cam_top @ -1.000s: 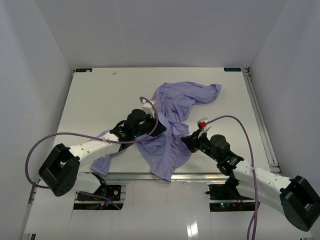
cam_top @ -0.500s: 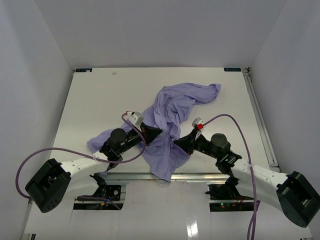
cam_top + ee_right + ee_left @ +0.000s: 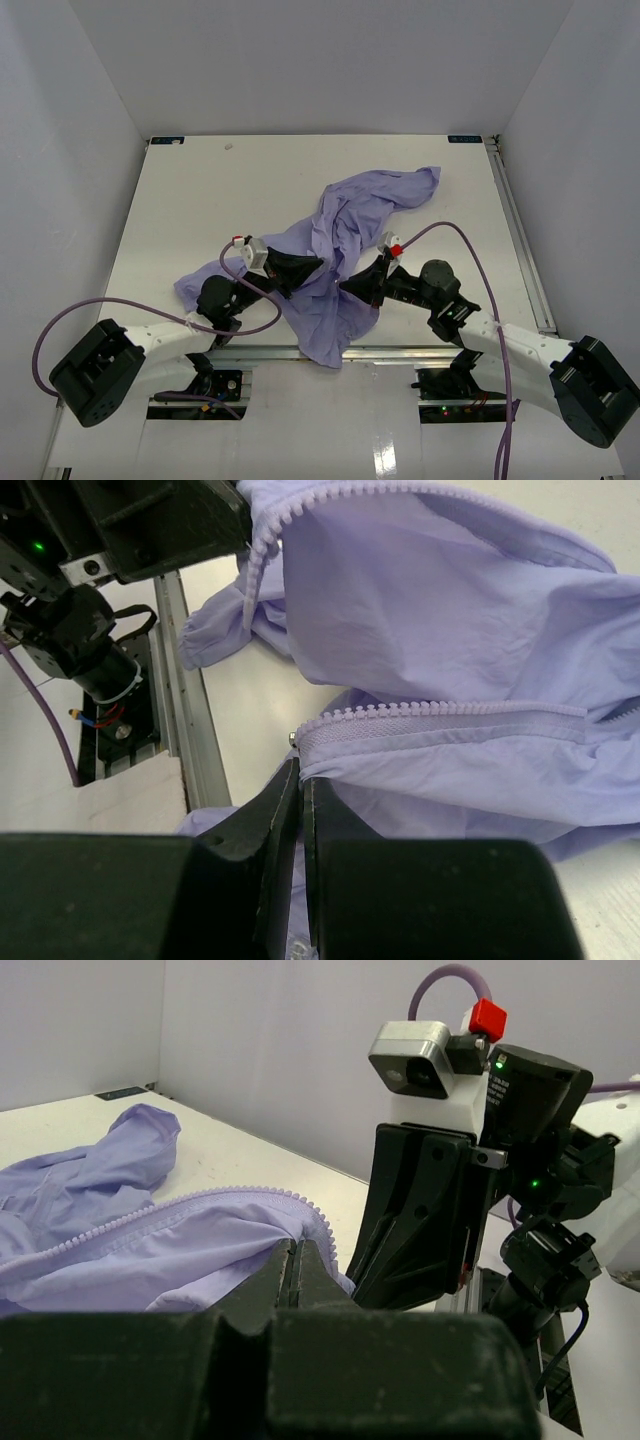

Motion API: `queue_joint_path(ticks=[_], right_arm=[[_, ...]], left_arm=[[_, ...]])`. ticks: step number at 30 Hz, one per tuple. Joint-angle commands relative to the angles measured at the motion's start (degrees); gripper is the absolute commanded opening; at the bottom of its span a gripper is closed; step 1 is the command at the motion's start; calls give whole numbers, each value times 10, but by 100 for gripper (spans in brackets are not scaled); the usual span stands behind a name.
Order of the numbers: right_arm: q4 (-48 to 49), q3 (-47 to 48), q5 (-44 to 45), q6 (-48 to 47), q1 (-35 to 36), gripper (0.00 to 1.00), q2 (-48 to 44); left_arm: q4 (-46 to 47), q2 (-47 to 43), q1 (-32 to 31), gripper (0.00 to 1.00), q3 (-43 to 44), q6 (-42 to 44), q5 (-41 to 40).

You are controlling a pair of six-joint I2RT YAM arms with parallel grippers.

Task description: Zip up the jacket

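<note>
step, as I judge it: aligning zipper ends of thin lavender-purple fabric jacket (image 3: 350, 210), near edge of desk (image 3: 200, 180) | left claw (image 3: 295, 1260), right claw (image 3: 300, 770): each clamped on a toothed edge | next: likely mate ends squarely

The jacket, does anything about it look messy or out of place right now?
Yes. The jacket lies bunched and twisted, zipper open: one toothed edge in the left pincer, the other in the right pincer. Its lower part drapes over the table's near edge.
</note>
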Motion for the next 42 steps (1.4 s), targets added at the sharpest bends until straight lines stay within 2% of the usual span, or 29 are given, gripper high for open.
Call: queue_joint_path(ticks=[1,20,42], right_arm=[[39,35,-42,12,-2,8,7],[94,31,-87,46,-2,8,1],[125,15,-102,62,-2,8,13]], left_arm=[[80,16,0,0,-15,-3,24],[162,56,0,0,-27,-18,44],[221,23,0,0,-43,-54,44]])
